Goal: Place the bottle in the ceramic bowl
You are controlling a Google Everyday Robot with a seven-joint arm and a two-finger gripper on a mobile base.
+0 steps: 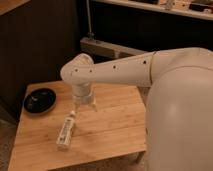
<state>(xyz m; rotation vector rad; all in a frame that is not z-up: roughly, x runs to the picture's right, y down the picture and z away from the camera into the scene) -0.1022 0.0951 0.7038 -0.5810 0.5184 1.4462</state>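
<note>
End effector jaws apart, nr bottle

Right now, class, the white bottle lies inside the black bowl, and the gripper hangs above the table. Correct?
No. The camera view shows the bottle lying on the wooden table, apart from the ceramic bowl. The gripper does hang above the table, near the bottle's cap.

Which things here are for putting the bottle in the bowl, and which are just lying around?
For the job:
- bottle, lying on the wooden table, outside the bowl
- ceramic bowl, black, apart from the bottle
- hand, open, over the table beside the bottle's cap

Just around:
- grey metal frame behind the table
- shelf at the top
</note>
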